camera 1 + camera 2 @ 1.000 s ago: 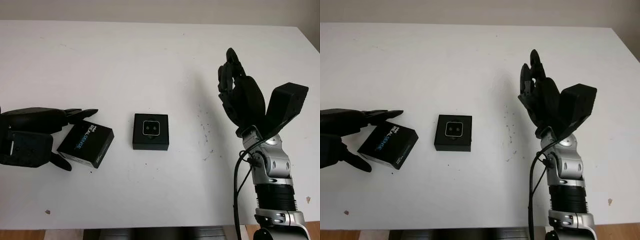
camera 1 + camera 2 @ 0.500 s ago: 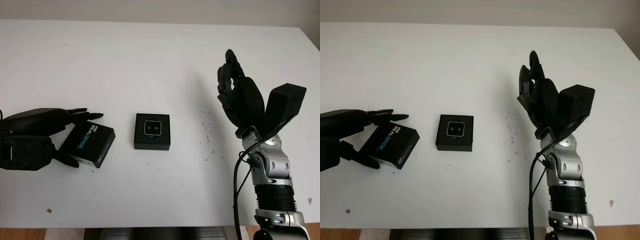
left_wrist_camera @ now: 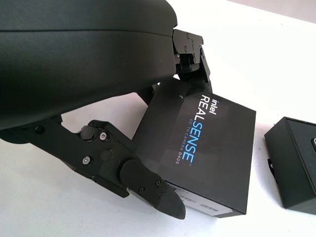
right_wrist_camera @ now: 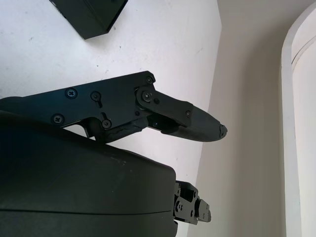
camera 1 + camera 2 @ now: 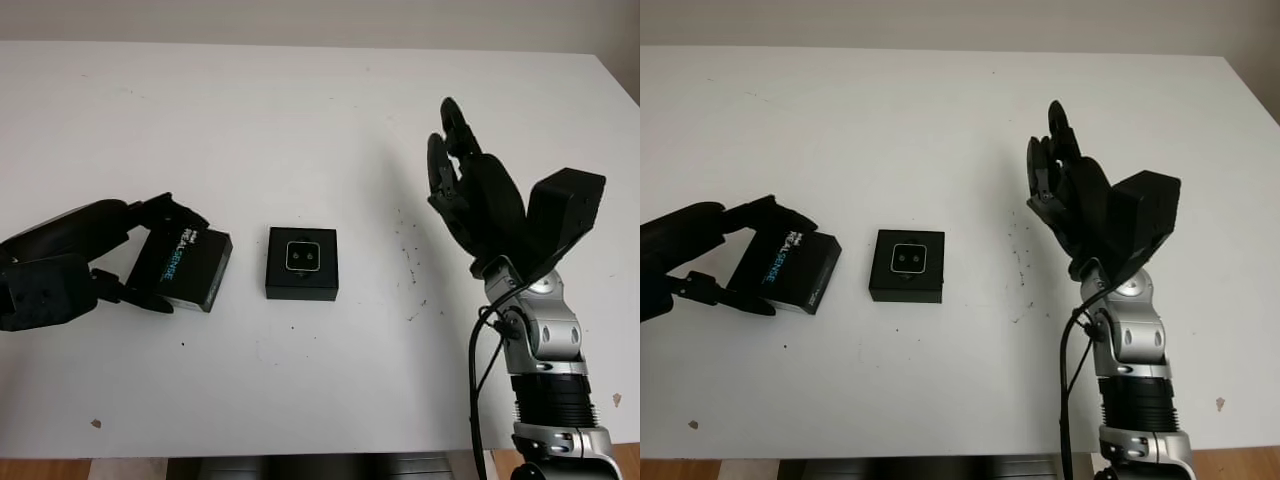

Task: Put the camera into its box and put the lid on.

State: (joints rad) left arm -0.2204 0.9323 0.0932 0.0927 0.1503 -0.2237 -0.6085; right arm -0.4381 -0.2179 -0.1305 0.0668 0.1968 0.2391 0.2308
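The white counter [image 5: 300,120] carries everything. The right robot hand [image 5: 470,190] hangs raised over the right side, holding nothing, open. The left robot hand [image 5: 75,270], which half a second ago lay beside the lid [image 5: 182,268], now clasps it and has turned it a little. Just right of the lid sits the box [image 5: 302,264], the camera [image 5: 302,257] inside.

Left hand [image 5: 70,270] low at left, fingers [image 3: 143,185] closed around a lid [image 5: 182,269]. Right hand [image 5: 475,195] raised upright at right, open, holding nothing, forearm rising from bottom edge.
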